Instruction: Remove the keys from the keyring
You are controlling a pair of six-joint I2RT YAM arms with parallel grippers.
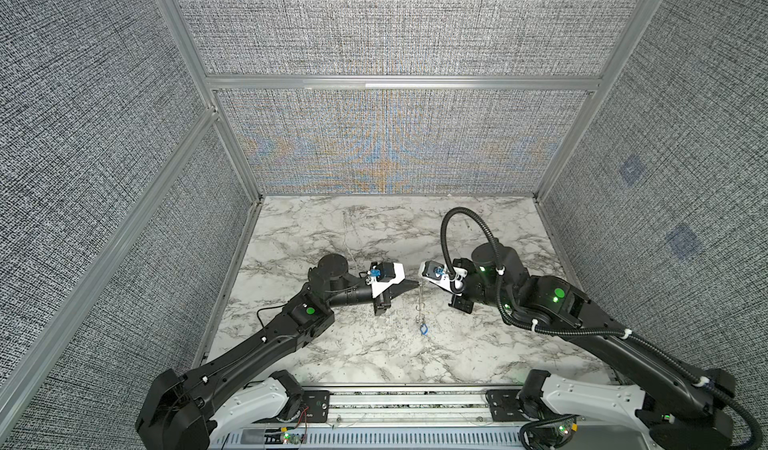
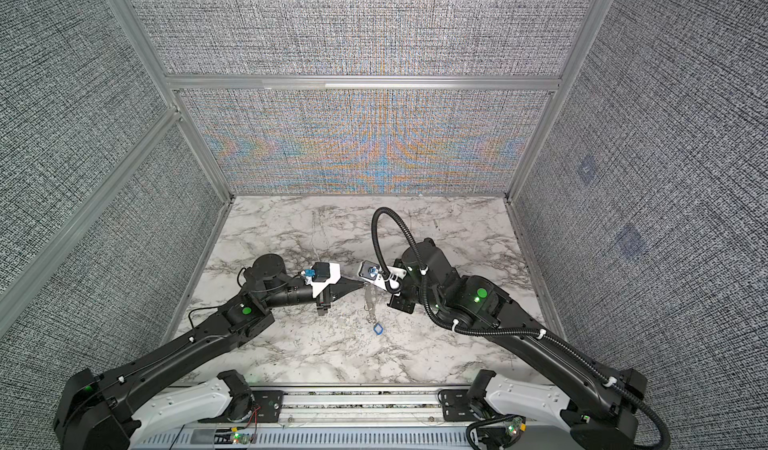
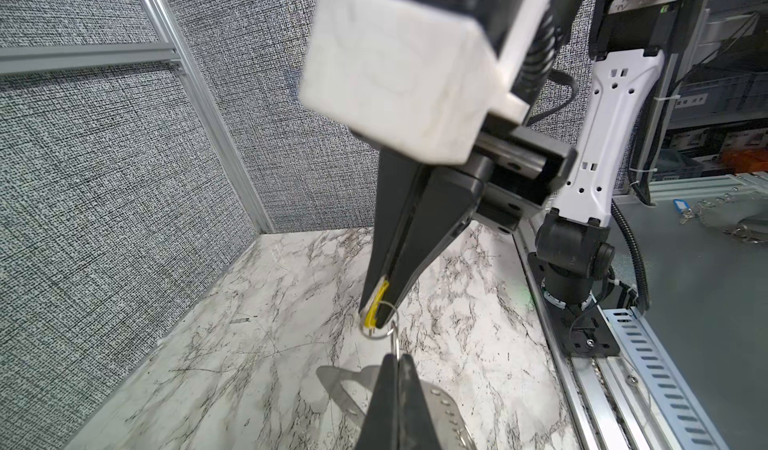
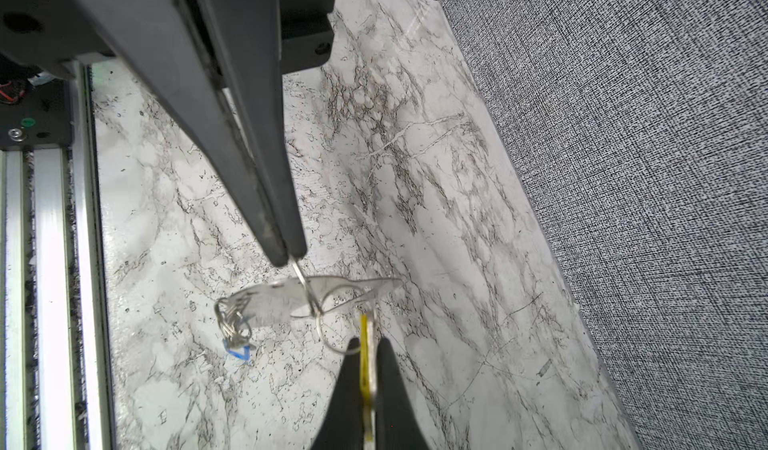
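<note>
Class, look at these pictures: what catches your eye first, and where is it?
Two black grippers meet tip to tip over the middle of the marble table: the right gripper is shut on the yellow-tagged key, the left gripper on a thin wire ring. Joined to them is the flat keyring, a blue tag at its other end.

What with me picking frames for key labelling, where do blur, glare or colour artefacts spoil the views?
In both top views, rainbow moiré bands the back wall and the blue key is tiny; in the left wrist view, the white housing near the lens is blurred, the yellow key sharp; in the right wrist view, the keyring washes into the marble table.
</note>
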